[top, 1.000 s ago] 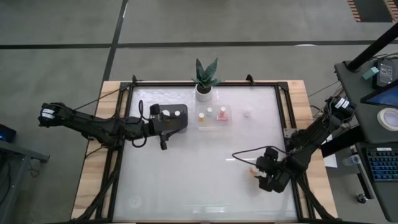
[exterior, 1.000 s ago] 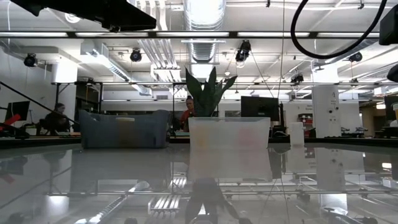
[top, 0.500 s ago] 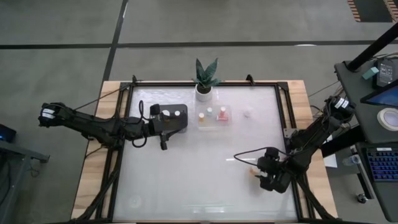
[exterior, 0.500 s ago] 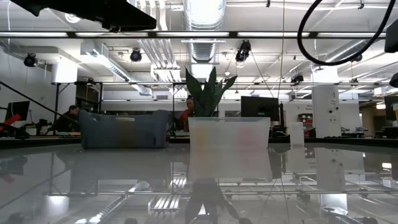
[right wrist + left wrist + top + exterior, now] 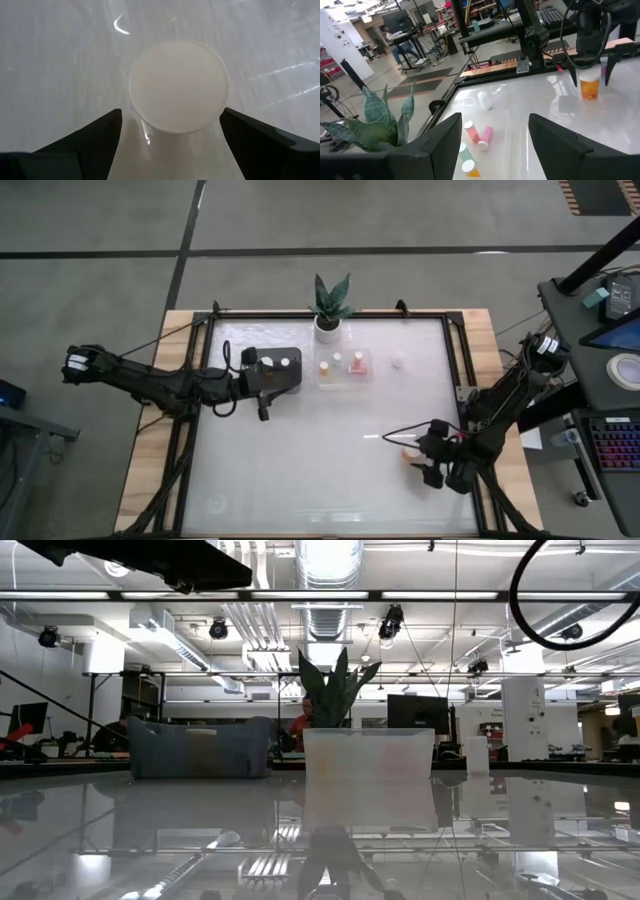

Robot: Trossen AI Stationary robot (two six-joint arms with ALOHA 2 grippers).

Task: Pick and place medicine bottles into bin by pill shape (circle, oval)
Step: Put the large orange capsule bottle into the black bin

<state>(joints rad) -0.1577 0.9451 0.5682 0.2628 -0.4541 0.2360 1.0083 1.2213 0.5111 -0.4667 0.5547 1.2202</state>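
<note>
An amber medicine bottle [image 5: 589, 88] with a white cap [image 5: 179, 86] stands upright on the white table, near its right edge [image 5: 408, 452]. My right gripper [image 5: 171, 112] is open and points down from above it, one finger on either side [image 5: 590, 67]. I see no touch. My left gripper [image 5: 492, 150] is open and empty, level, over the dark bin [image 5: 272, 370] at the far left. A clear bin [image 5: 345, 368] holds pink and amber bottles [image 5: 479, 136]. One white bottle [image 5: 485, 100] stands alone on the table.
A potted plant [image 5: 330, 310] stands at the table's far edge, behind the clear bin. The lone white bottle also shows in the high view [image 5: 397, 363], right of the clear bin. A black cable [image 5: 395, 436] loops from my right arm over the table. People sit beyond the table [image 5: 305, 720].
My right gripper has shifted a little toward the table's right and near edges, staying over the amber bottle; its cable loop has swung with it. The bottle stands where it was.
</note>
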